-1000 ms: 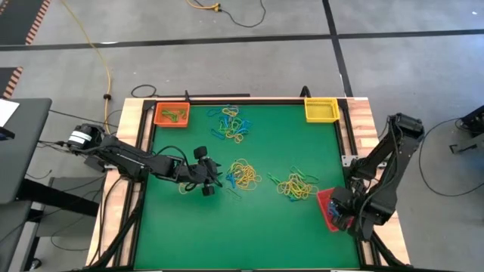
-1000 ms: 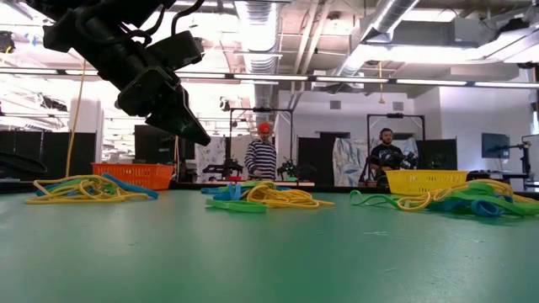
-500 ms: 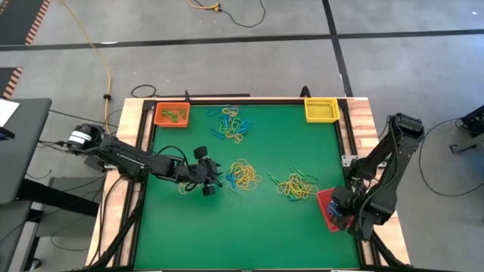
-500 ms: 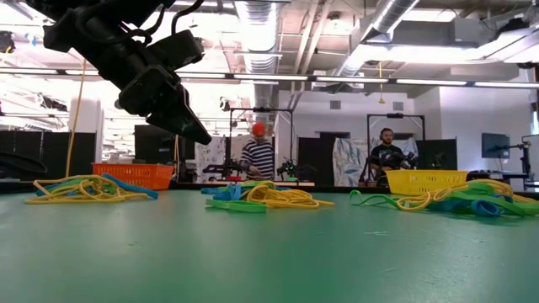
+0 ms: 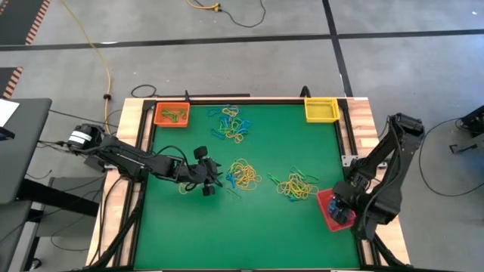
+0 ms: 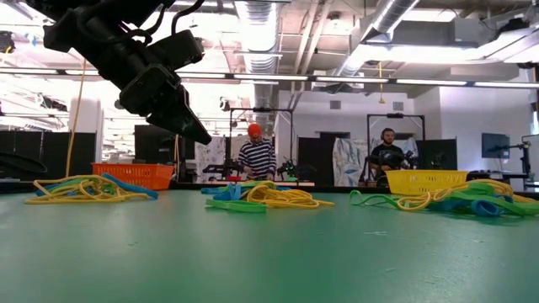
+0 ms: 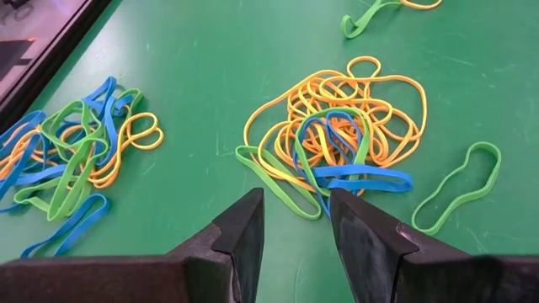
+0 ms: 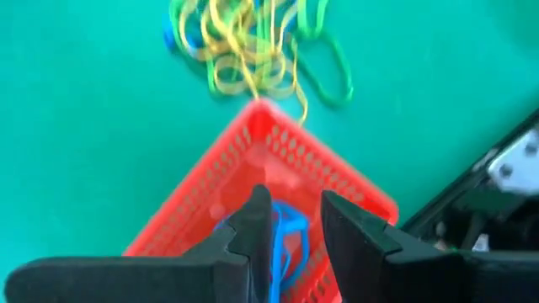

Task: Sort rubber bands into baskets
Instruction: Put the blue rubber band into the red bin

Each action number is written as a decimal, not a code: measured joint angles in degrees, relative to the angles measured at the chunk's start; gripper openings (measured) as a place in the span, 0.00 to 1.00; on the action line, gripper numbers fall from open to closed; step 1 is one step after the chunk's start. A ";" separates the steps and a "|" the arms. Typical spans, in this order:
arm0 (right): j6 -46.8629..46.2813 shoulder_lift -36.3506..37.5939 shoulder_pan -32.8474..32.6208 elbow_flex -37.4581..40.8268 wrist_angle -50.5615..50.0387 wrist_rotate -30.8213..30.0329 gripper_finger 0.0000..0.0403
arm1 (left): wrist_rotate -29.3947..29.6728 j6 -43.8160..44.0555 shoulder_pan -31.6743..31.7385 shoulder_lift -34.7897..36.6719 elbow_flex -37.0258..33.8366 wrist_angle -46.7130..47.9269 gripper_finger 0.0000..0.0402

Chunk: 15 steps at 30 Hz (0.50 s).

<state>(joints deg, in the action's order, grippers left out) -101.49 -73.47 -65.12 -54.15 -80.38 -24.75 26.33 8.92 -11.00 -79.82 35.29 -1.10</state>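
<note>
Right gripper hangs over red basket, fingers apart, blue bands inside, likely a drop; left gripper gapes just left of centre pile, empty, apparently set to pick.

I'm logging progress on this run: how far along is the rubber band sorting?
Early. Done: a few green bands lie in the orange basket and blue ones in the red basket; the yellow basket looks empty. In hand: the right gripper, open, is above the red basket; the left gripper, open, is just left of the middle pile. Left: three mixed piles on the table.
</note>
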 joint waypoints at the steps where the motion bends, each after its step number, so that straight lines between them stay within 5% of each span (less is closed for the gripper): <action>1: 0.00 0.00 0.01 -0.30 -0.27 -1.89 0.33 | 0.00 0.16 0.00 -0.01 0.00 -0.03 0.32; 7: 7.15 0.00 3.57 -0.44 3.92 -12.70 0.33 | 0.00 0.19 0.00 -0.01 0.00 -0.17 0.32; 15: 36.24 0.00 15.88 -0.44 23.16 -17.04 0.33 | 0.00 0.34 0.00 -0.01 0.00 -0.15 0.32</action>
<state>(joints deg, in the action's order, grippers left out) -65.25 -73.47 -49.24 -54.59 -57.22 -41.78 26.33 9.26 -11.00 -79.83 35.29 -1.26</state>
